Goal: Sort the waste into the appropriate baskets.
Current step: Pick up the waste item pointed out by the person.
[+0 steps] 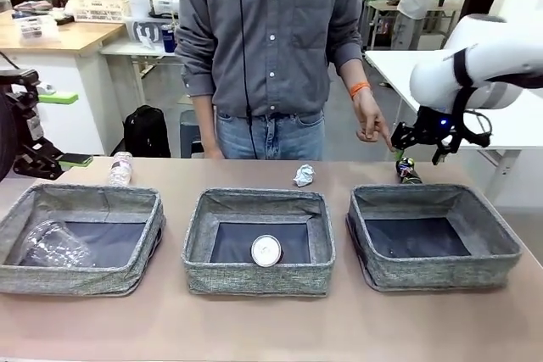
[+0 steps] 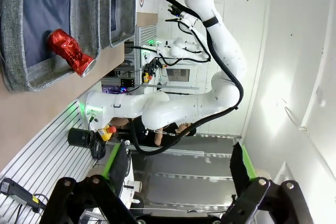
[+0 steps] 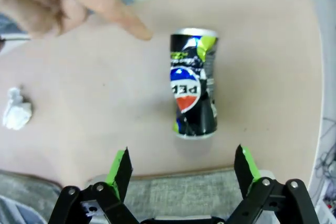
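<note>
A dark can with a green top lies on the table behind the right basket. My right gripper hovers open just above it. A person's finger points at that can. A crumpled paper ball sits behind the middle basket, which holds a red can, seen end-on from the front. A white-and-pink can lies behind the left basket, which holds crushed clear plastic. My left gripper is open and holds nothing, raised at the table's far left.
The person stands at the far edge, behind the middle basket. The right basket's dark bottom is bare. A strip of bare table runs along the near edge in front of the baskets.
</note>
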Motion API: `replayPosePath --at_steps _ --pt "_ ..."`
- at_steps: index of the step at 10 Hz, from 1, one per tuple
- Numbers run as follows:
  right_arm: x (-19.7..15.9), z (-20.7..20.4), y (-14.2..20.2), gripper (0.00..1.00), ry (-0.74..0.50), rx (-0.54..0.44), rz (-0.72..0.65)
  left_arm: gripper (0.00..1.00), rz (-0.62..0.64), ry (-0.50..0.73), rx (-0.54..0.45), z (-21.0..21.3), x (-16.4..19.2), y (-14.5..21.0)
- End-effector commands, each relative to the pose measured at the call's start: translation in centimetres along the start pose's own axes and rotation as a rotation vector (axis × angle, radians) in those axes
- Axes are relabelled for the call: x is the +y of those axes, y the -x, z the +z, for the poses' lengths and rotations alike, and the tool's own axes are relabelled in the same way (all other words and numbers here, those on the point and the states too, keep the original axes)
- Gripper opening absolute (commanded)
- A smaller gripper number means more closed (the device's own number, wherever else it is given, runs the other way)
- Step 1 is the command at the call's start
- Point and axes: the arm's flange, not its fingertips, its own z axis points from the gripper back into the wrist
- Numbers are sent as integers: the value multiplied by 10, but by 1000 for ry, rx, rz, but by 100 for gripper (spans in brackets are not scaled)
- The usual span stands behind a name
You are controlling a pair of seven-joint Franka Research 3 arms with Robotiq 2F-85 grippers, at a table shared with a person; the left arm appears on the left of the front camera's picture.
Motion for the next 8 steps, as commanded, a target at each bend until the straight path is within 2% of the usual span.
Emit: replayPosePath --at_steps 1,3,5,8 --pt "-1 -20 -21 100 20 1 -41 100 -6 12 4 0 -2 2" --pt "-12 -43 -26 100 -14 15 -70 100 -6 12 4 0 -2 2" --pt "-18 -65 -31 100 3 26 -122 100 -6 12 4 0 -2 2" --pt "-18 -79 -29 100 -13 24 -141 100 -6 12 4 0 -2 2"
